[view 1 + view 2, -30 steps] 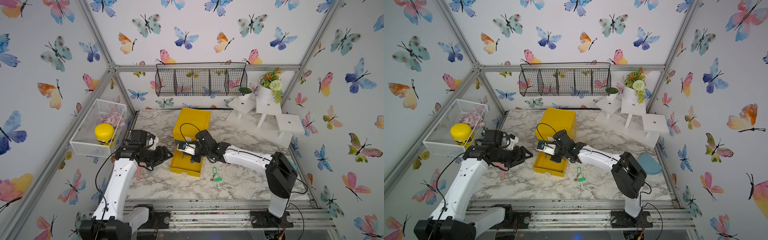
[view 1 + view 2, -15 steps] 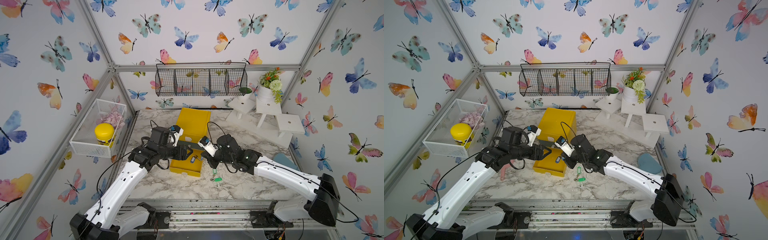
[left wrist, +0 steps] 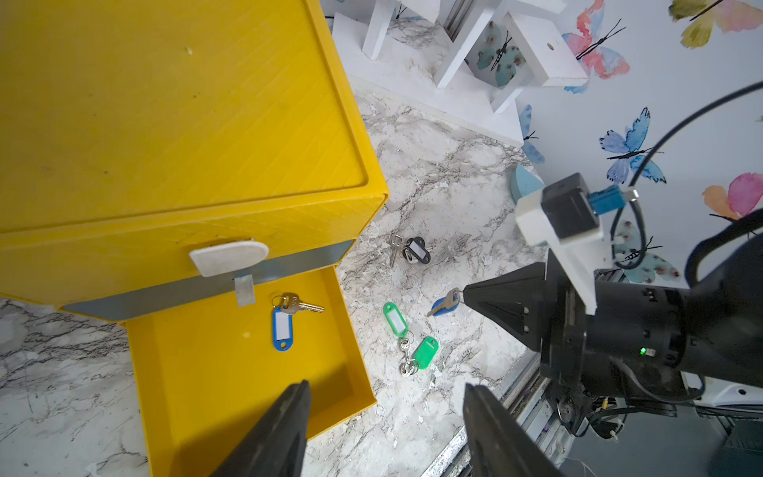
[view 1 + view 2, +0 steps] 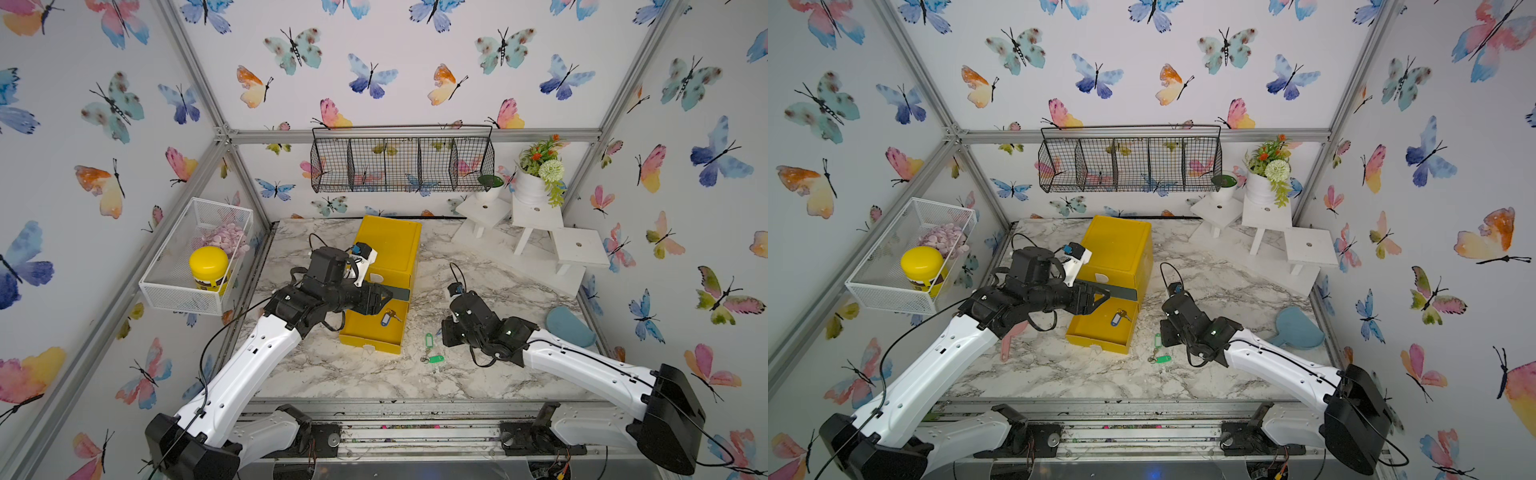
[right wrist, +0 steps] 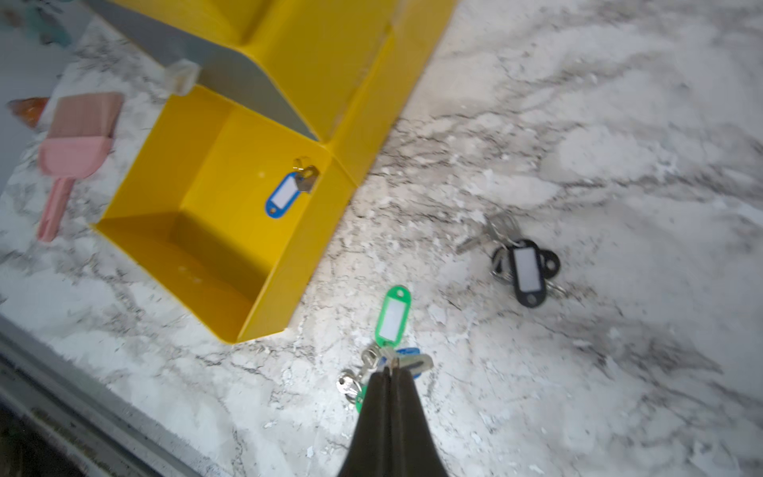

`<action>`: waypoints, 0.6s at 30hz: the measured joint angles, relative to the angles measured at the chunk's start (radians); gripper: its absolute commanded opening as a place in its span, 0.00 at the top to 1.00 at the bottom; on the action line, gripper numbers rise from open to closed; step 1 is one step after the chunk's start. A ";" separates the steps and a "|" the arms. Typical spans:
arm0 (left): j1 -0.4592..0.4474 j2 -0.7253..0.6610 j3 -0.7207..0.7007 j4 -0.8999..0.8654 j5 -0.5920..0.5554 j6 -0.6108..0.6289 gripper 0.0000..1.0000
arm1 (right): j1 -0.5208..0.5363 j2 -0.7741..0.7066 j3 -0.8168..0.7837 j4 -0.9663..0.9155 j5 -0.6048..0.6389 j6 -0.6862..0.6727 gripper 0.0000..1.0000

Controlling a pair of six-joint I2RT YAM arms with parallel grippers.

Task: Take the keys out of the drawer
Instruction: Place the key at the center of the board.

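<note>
Butterfly-papered walls [image 4: 374, 79] enclose a marble worktop [image 4: 490, 270]. A yellow cabinet [image 4: 390, 245] stands mid-worktop, its drawer [image 3: 231, 371] open toward the front edge. The left pincer [image 3: 386, 386] hovers spread above the drawer. The right pincer [image 5: 390, 371], pressed together, pinches a blue-tagged key [image 3: 444, 305] over the worktop beside the green-tagged bunch [image 3: 406, 338]. One blue-tagged bunch [image 3: 283, 326] lies flat in the drawer, tag lengthwise along the slide, blade pointing at the drawer's right wall. That nearby wall could block a finger, and the right pincer's thin pinch could slip.
</note>
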State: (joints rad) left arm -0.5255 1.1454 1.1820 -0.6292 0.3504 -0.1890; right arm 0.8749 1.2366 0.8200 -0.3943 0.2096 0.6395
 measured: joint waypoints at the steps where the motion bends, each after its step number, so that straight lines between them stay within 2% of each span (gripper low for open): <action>1: 0.000 0.000 0.000 -0.002 -0.005 0.002 0.35 | -0.010 -0.002 -0.011 -0.017 0.016 0.039 0.98; 6: 0.000 -0.012 -0.004 -0.013 -0.029 0.008 0.35 | -0.098 0.010 -0.047 -0.051 0.019 0.158 0.98; 11: 0.000 -0.040 -0.018 -0.023 -0.053 0.013 0.35 | -0.208 0.059 -0.087 -0.050 -0.024 0.195 0.98; 12: 0.000 -0.044 -0.019 -0.023 -0.057 0.014 0.34 | -0.215 0.071 -0.092 -0.051 -0.032 0.198 0.94; 15: 0.000 -0.056 -0.028 -0.024 -0.068 0.015 0.34 | -0.216 0.100 -0.090 -0.055 -0.052 0.196 0.67; 18: 0.000 -0.070 -0.044 -0.025 -0.084 0.015 0.33 | -0.216 0.119 -0.053 -0.080 -0.079 0.161 0.62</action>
State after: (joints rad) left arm -0.5255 1.0752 1.1381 -0.6540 0.2665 -0.1738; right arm 0.6586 1.3560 0.7673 -0.4744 0.1310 0.8009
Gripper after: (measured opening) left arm 0.664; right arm 0.368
